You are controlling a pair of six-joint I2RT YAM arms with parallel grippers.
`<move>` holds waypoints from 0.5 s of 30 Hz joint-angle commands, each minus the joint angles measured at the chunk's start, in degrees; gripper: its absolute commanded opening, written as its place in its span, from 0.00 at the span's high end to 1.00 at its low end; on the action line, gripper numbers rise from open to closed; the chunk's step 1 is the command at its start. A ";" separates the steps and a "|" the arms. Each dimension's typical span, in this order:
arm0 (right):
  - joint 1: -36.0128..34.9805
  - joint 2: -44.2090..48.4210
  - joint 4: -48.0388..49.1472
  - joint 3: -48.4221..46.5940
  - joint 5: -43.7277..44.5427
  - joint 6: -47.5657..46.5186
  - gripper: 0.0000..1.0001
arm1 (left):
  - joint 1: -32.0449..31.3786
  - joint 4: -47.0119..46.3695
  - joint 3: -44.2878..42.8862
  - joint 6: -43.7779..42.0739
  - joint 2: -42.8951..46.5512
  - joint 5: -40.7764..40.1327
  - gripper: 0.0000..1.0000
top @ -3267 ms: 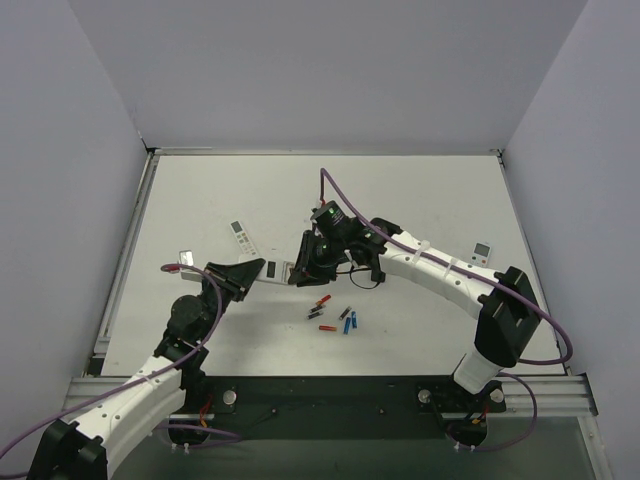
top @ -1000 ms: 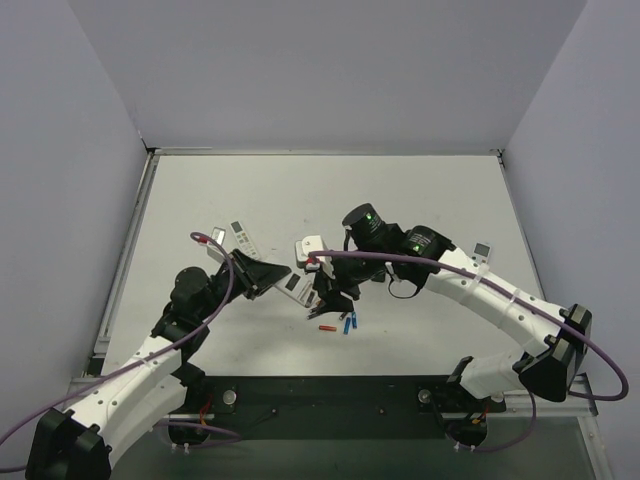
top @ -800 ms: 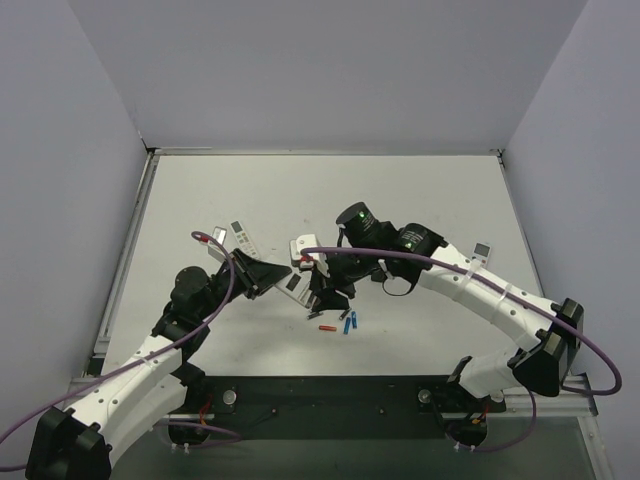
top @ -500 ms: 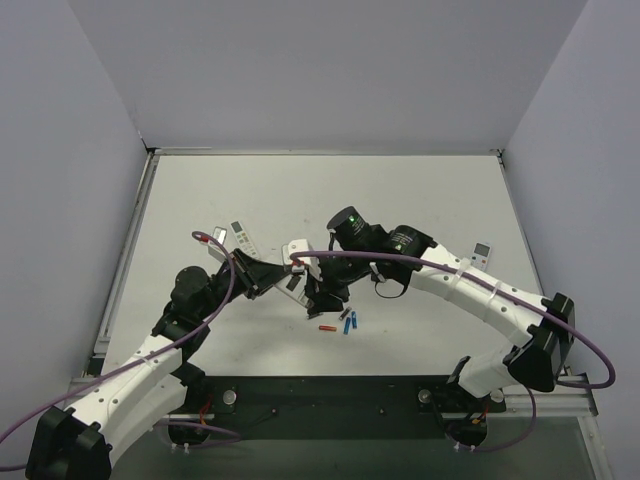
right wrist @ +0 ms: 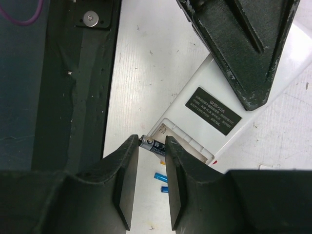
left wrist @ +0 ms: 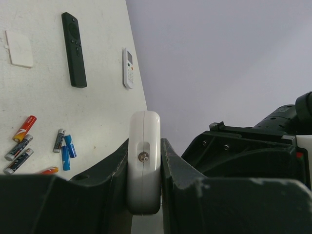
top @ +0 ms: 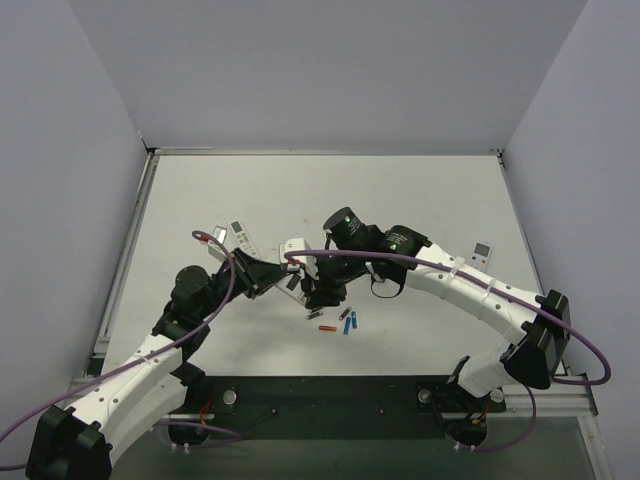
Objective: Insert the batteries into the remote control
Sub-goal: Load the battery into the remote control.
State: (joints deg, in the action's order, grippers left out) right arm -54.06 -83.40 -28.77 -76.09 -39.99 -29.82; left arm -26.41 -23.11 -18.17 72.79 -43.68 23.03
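Note:
My left gripper (left wrist: 144, 146) is shut on the white remote control (left wrist: 144, 170) and holds it on edge above the table. In the right wrist view the remote control (right wrist: 187, 119) shows its plain back, a dark label and an open battery bay. A dark battery (right wrist: 153, 145) is at the bay's end, its far half hidden behind one finger. My right gripper (right wrist: 151, 141) holds it between its fingertips, with table showing between them. Loose batteries (top: 345, 322) lie on the table below the two grippers (top: 262, 277) (top: 315, 292).
A slim white remote (top: 243, 237) lies at the back left and a small white one (top: 481, 252) at the right. The left wrist view shows a black remote (left wrist: 74, 48) and a white battery cover (left wrist: 19, 48). The black mounting rail (top: 330, 395) runs along the near edge.
My right gripper has turned but stayed near the remote's open end, and its jaws have widened slightly. The left gripper has kept its hold on the remote.

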 commanded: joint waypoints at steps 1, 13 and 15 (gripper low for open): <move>-0.17 -0.54 0.83 -1.25 1.05 0.47 0.78 | 0.40 -3.43 -3.36 -0.55 0.61 0.53 1.00; -0.34 -1.33 0.83 0.24 3.33 0.82 0.83 | 0.40 -3.43 -3.62 -0.20 1.32 0.26 1.00; -0.25 -1.59 0.74 0.59 4.30 0.73 0.84 | 0.40 -3.43 -3.80 -0.02 1.58 0.35 1.00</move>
State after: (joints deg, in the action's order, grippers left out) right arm -54.08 -84.03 -27.79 -76.07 -37.74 -28.71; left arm -26.26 -22.59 -18.17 72.16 -43.66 22.87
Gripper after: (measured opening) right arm 0.171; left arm 0.315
